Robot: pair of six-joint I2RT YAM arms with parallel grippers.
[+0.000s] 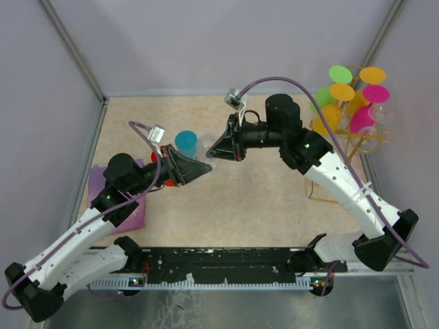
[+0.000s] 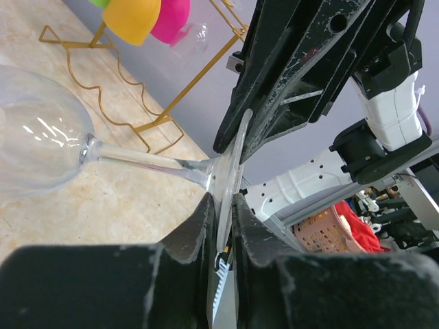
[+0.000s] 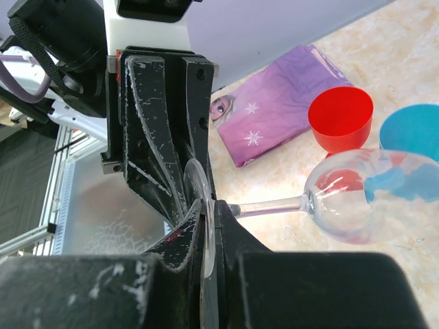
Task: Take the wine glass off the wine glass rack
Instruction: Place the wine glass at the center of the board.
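A clear wine glass (image 2: 34, 130) is held in the air over the table, stem level, off the rack. Both grippers pinch its round foot (image 2: 230, 164) from opposite sides. My left gripper (image 2: 221, 199) is shut on the lower edge of the foot. My right gripper (image 3: 208, 205) is shut on the same foot, with the bowl (image 3: 370, 199) out to the right. In the top view the left gripper (image 1: 199, 168) and the right gripper (image 1: 216, 151) meet tip to tip at the table's middle. The gold wire wine glass rack (image 1: 357, 140) stands at the far right and holds several coloured glasses (image 1: 350, 96).
A blue cup (image 1: 185, 142) stands just behind the grippers. A red cup (image 3: 341, 116) sits beside it, mostly hidden under the left gripper in the top view. A purple printed cloth (image 1: 130, 199) lies at the left. Grey walls close in the table.
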